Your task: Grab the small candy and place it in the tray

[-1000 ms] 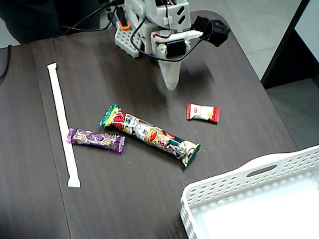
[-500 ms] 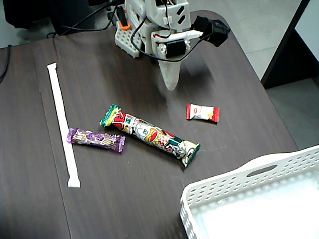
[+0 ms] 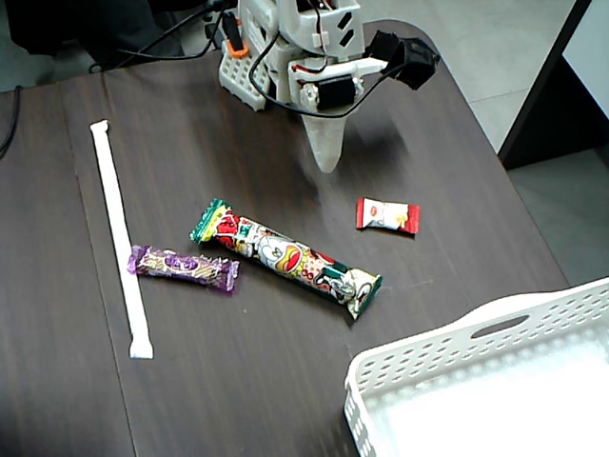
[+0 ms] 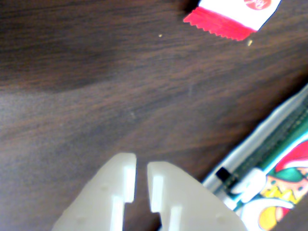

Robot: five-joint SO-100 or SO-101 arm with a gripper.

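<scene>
The pale claw [image 3: 328, 162] hangs tip-down over the far middle of the dark wooden table [image 3: 247, 381] in the fixed view, its two fingers drawn together with only a thin slit between them, as the wrist view [image 4: 141, 168] shows, and nothing held. The small candy [image 3: 387, 215], white in the middle with red ends, lies flat on the table nearer the camera and to the right of the claw tip, apart from it; in the wrist view only one red, saw-edged end and some white show at the top edge [image 4: 231, 17]. Just left of the small candy and nearer still, the long cartoon-printed bar [image 3: 285, 258] runs diagonally, one end showing at the wrist view's lower right [image 4: 269, 187]. Left of that lie a purple wrapped candy [image 3: 183, 268] and a long white strip [image 3: 120, 238]. The tray [image 3: 457, 354], white and perforated, fills the near right corner, well apart from the small candy.
</scene>
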